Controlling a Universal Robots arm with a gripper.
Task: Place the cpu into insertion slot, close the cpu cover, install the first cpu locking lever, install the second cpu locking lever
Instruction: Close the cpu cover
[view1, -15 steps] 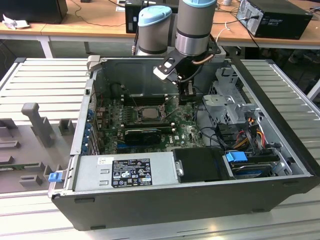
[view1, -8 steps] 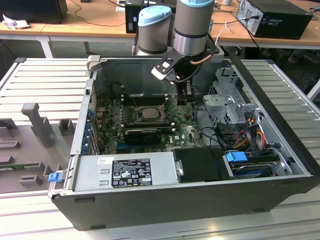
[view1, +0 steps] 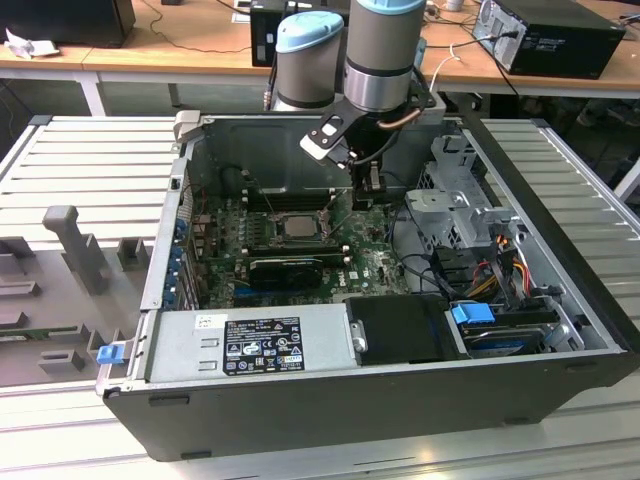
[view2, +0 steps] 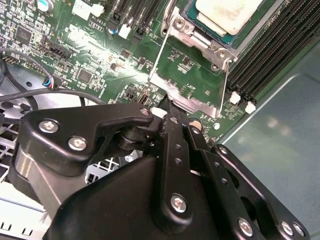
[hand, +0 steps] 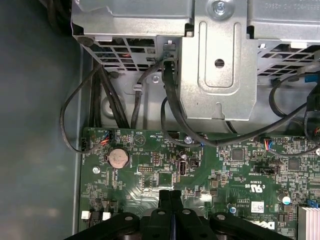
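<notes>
Exterior view: an open computer case (view1: 560, 340) lies on its side with the arm reaching down into it, the gripper (view1: 367, 195) low over the green circuit board (view1: 375, 262), just to the exterior view's right of the socket. In the first wrist view its fingers (hand: 165, 200) are pressed together with nothing between them. In the second wrist view their tips sit at the free edge of the cpu cover (view2: 196, 102), which is swung open beside the insertion slot (view2: 182, 27), where the cpu (view2: 227, 15) lies seated.
</notes>
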